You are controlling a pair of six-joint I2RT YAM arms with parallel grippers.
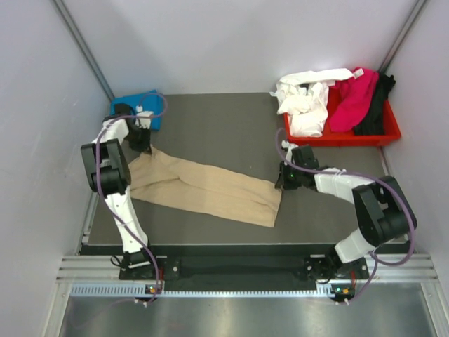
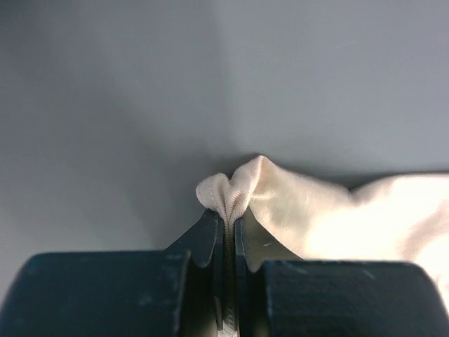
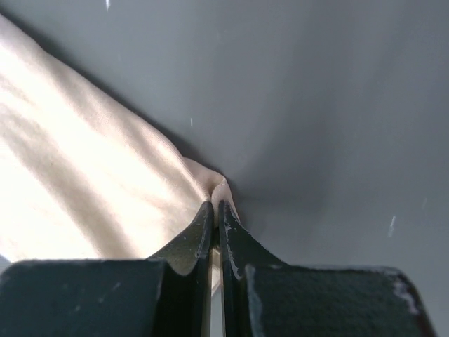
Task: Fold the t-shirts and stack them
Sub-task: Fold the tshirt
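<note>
Tan cloth lies in a long, rumpled band on the dark table, well to the left of the red tray and nearer the arm bases than the tray is. This tan t-shirt is pinched at both ends. The left tool, at the end farthest from the tray, has its jaws closed to a slit on a small bunched fold of hem, as its wrist view shows. The right tool, at the end nearest the tray, is closed as tightly, with only a thin corner of cloth caught at the tips.

A blue t-shirt sits as a compact shape far to the tray's left, just beyond the left tool. The white t-shirt, magenta t-shirt and black t-shirt are heaped in the tray and spill over its rim.

The likely step is a lift or stretch before folding. The right tool's shallow bite is the weak point, since tension along the shirt could pull that corner free. Uneven pulling would probably twist the band and fix its creases into the fold. The left arm works close to the blue t-shirt and could drag it.
</note>
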